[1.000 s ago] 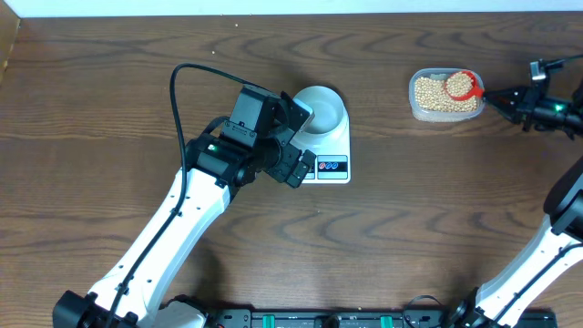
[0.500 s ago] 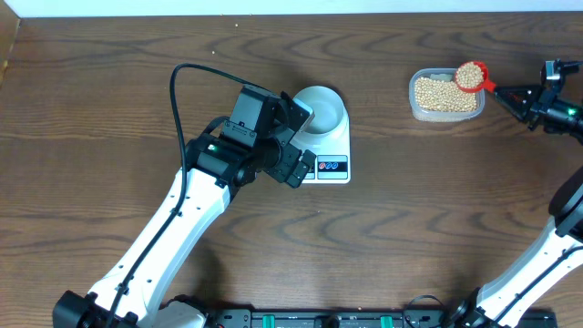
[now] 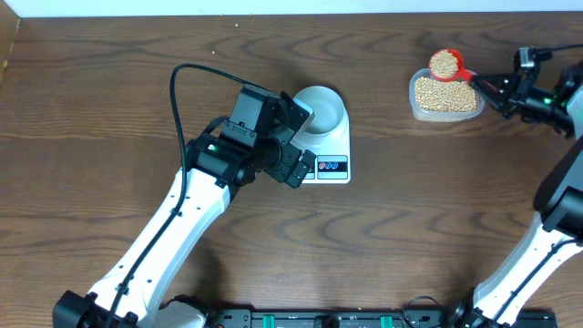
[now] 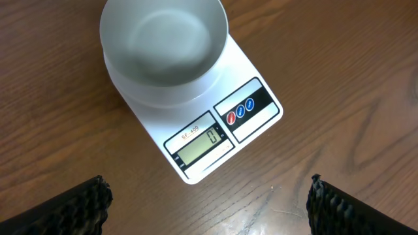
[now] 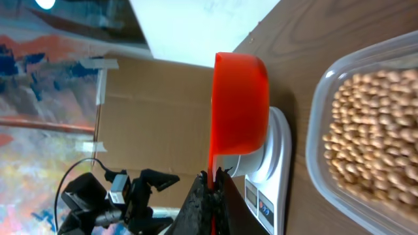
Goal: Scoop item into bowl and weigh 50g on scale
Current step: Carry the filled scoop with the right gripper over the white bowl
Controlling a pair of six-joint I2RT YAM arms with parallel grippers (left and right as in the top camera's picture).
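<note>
The pale bluish-white bowl [image 3: 322,108] stands empty on the white scale [image 3: 335,146]; in the left wrist view the bowl [image 4: 163,46] is empty and the scale [image 4: 215,134] display reads 0. My left gripper [image 4: 208,203] is open, hovering over the left edge of the scale. My right gripper [image 3: 483,85] is shut on the handle of a red scoop [image 3: 444,64] heaped with beans, held above the far edge of the clear tub [image 3: 417,107] of beans [image 3: 440,96]. The right wrist view shows the scoop [image 5: 240,104] from the side, and the beans [image 5: 372,134] in the tub.
A black cable [image 3: 187,77] loops from the left arm over the table. A cardboard box edge [image 3: 7,41] stands at the far left. The table's far edge [image 3: 291,15] runs just behind the tub.
My right gripper lifted the scoop out of the tub, full of beans, and moved it left and toward the far edge. The left arm has not moved.
</note>
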